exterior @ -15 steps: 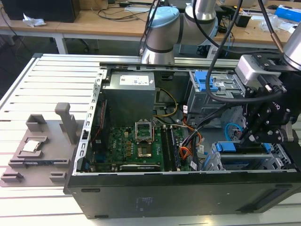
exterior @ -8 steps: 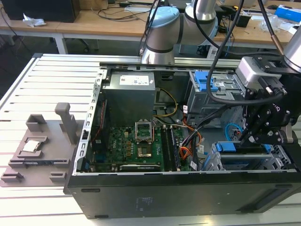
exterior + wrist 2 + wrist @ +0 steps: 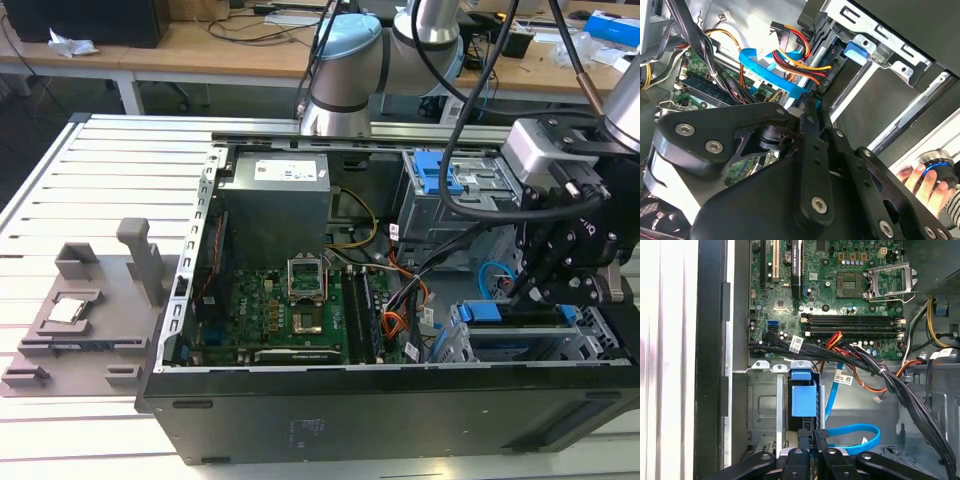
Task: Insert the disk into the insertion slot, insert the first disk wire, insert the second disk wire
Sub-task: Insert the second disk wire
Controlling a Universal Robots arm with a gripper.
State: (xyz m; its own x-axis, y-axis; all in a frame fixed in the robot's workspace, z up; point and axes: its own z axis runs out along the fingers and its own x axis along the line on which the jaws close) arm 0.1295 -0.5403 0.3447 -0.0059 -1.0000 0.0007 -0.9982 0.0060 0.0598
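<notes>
Blue plastic marked the job for you: the drive, in its bright blue carrier, sat inside the drive cage. Judging by how deep the carrier lay, the first step looked done. In the exterior view the carrier's blue ends showed at the mouth of the cage, with the gripper directly above it.

In both wrist views the gripper was drawn narrow, its fingertips nearly together at the cage's opening. The dark plug on the flat blue cable sat right between them, so I judged you had it pinched (the contact itself was hard to see). The rest of that cable looped away beside the cage.

To do this step well, you needed the plug square to the drive's socket and pushed in straight. A flat cable resists twisting, and a tilted plug would jam against the cage wall. The loop also needed slack and room from the black cable bundle that crossed above the cage.

The red lead ran with yellow and orange ones toward the cage, and I couldn't tell whether it was plugged in. A hand rested beyond the cage, outside the case.
</notes>
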